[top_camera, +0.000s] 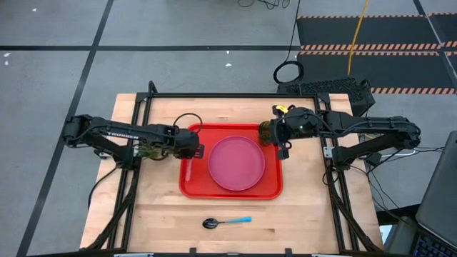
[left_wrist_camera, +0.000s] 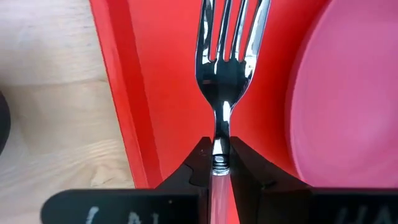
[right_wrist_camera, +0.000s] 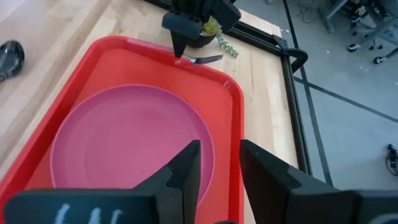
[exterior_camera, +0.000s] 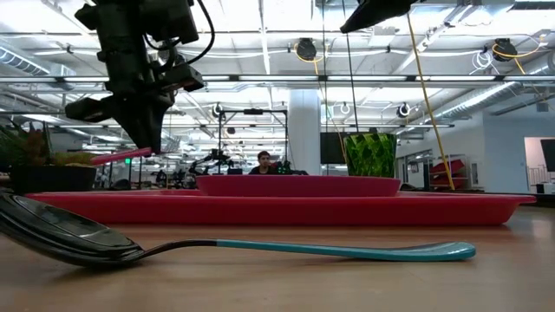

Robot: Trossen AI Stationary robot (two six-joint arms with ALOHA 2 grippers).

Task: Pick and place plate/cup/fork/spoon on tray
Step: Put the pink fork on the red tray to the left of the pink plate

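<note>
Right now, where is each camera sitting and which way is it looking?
High: overhead, straight down; both arms, tray.
Low: table height, level past the spoon; the arms hang in from above.
Left wrist: down past left gripper, shut on fork.
Right wrist: past open right gripper, over plate.
Both wrist views share plate and tray.

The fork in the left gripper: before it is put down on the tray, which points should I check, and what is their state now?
1. Fork held by left gripper: ok, clamped at the handle.
2. Fork above the tray, beside the plate: ok.
3. Fork already touching the tray: not ok, it hangs above.
4. Right gripper away from the fork: ok, open at the far side of the tray.
5. Cup on the tray: ok.
6. Spoon on the tray: not ok, it lies on the table.
</note>
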